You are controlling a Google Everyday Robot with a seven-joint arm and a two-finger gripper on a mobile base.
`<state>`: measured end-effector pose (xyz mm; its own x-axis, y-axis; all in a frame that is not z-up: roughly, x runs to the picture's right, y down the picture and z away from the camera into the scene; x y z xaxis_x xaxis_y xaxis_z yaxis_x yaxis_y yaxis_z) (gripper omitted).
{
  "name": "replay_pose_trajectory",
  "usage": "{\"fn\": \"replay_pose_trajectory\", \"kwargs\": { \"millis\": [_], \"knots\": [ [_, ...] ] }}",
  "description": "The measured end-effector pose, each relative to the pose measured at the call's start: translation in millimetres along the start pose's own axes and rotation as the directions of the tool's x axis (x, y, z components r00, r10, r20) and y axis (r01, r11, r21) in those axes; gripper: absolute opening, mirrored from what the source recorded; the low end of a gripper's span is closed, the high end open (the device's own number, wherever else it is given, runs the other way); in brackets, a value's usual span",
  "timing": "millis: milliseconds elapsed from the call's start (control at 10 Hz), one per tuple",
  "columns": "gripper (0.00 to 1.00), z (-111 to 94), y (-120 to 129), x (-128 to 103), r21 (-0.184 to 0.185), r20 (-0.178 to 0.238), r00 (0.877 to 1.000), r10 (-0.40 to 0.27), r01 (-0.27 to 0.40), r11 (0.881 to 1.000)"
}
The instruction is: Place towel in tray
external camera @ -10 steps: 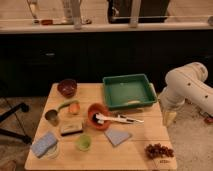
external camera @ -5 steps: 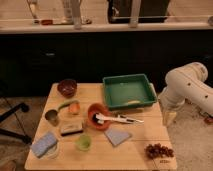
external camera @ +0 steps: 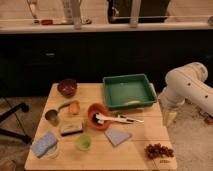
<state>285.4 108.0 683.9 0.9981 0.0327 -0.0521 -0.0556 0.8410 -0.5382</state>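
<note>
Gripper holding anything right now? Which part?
Nothing held. The gripper hangs open beside the table, past the tray; the towel lies untouched on the table.

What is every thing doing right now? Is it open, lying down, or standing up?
Small grey-blue folded cloth towel: lying flat on the wooden table, unheld.
Large green rectangular plastic tray: upright, towel not in it.
Round orange-red bowl: upright, white utensil resting across it.
Round dark-red bowl: upright.
Robot's gripper: open, empty, off the table's right edge.

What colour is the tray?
The tray is green, best in the camera view; the claw hangs beside the table edge.
</note>
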Motion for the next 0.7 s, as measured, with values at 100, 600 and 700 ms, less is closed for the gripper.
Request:
{"fn": "replay_pose_trajectory", "kwargs": {
  "millis": [100, 600, 700],
  "knots": [
    [0.80, 0, 0, 0, 0.000, 0.000, 1.000, 0.000, 0.000, 1.000],
    [0.80, 2, 2, -3, 0.000, 0.002, 1.000, -0.001, 0.001, 1.000],
    [0.80, 6, 7, -12, -0.002, 0.010, 1.000, -0.003, 0.003, 1.000]
  ]
}}
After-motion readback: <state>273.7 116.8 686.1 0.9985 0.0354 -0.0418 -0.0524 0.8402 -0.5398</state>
